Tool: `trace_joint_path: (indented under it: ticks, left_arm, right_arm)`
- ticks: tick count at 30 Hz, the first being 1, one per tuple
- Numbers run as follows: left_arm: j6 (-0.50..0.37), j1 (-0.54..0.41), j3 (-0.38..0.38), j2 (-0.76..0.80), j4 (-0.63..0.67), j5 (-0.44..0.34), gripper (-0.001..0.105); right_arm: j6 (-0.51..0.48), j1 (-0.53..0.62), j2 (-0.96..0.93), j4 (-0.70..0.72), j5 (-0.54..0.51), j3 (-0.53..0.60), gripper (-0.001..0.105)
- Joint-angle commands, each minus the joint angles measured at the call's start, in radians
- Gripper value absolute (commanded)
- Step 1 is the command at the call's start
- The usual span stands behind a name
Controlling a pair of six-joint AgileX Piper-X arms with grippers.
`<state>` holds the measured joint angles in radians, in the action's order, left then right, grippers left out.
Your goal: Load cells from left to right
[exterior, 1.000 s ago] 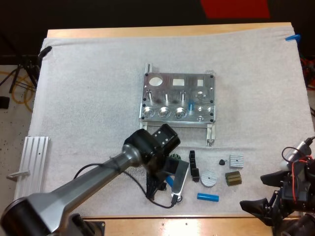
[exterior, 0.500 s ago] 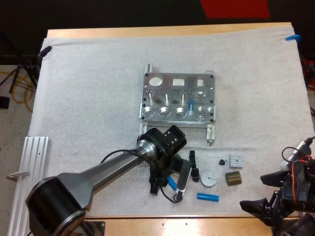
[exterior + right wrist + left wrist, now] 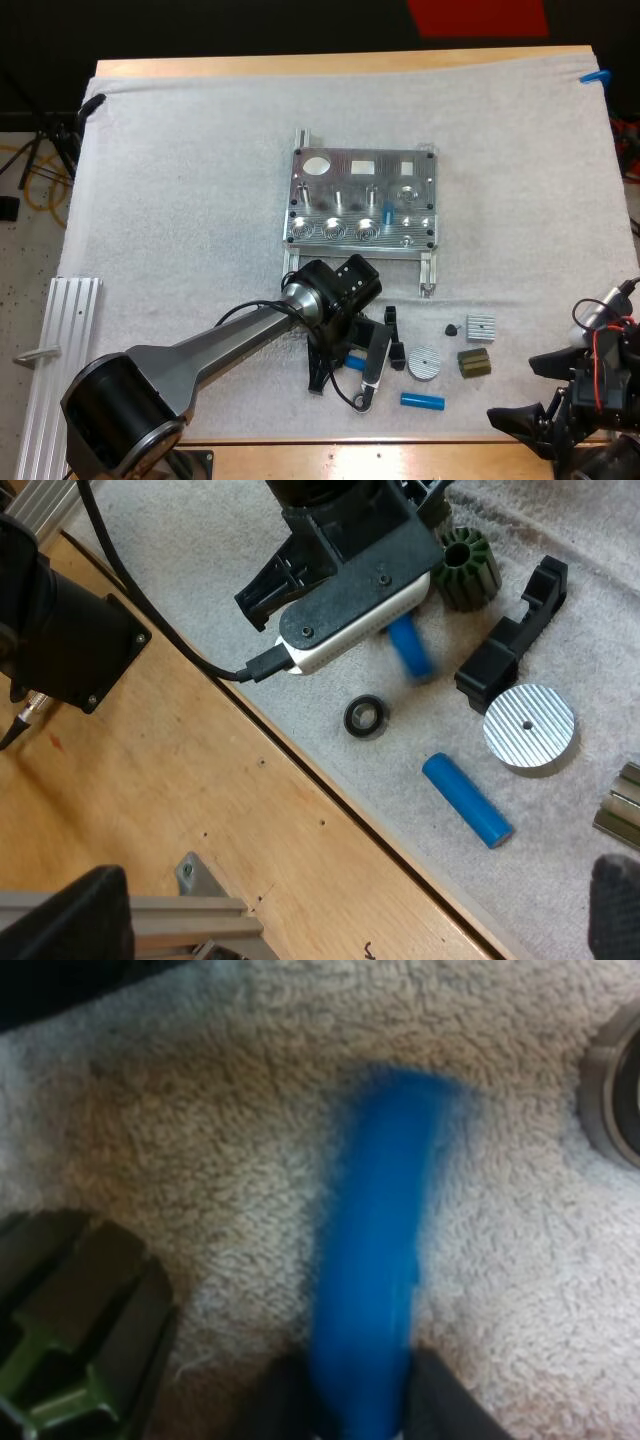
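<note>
Blue cylinder (image 3: 372, 1250) is pinched in the jaws of left gripper (image 3: 360, 1405); right gripper (image 3: 528, 392) has jaws apart.

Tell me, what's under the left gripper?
The left gripper pinches a blue cylinder between its fingers, over the white mat. The fingers cover the cylinder's held end.

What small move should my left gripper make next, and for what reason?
Probably lift straight up. The left gripper is shut on a blue cell close over the mat, with a dark ribbed part beside it; the fixture lies beyond.
</note>
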<state>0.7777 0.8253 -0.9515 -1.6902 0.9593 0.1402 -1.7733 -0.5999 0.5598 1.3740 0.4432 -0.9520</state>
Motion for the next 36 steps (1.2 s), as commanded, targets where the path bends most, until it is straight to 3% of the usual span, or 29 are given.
trace_joint_path:
  ticks: [1, 5, 14, 18, 24, 32, 36]
  left_arm:
    - [0.011, 0.004, 0.002, -0.014, 0.005, -0.010, 0.010]
    - [0.013, 0.004, 0.002, -0.014, 0.011, -0.010, 0.009]
    - [0.147, -0.001, 0.002, 0.107, 0.046, -0.017, 0.000]
    - [0.201, -0.019, 0.002, 0.250, 0.050, -0.018, 0.000]
    - [0.250, -0.046, 0.002, 0.452, 0.072, -0.018, 0.000]
    - [0.300, -0.046, 0.002, 0.720, 0.075, -0.018, 0.000]
    - [0.300, -0.046, 0.002, 0.815, 0.075, -0.018, 0.000]
  right_arm:
    - [-0.002, 0.000, -0.004, -0.008, 0.004, -0.001, 0.089]
    - [-0.002, 0.000, -0.004, -0.008, 0.004, -0.001, 0.089]
    - [0.012, 0.000, -0.004, -0.114, 0.004, -0.001, 0.089]
    - [0.098, 0.000, -0.004, -0.141, -0.020, -0.001, 0.089]
    - [0.141, 0.000, -0.004, -0.201, -0.095, -0.001, 0.089]
    - [0.236, 0.000, 0.072, -0.319, -0.079, -0.001, 0.088]
    - [0.235, 0.000, 0.163, -0.381, -0.025, -0.001, 0.079]
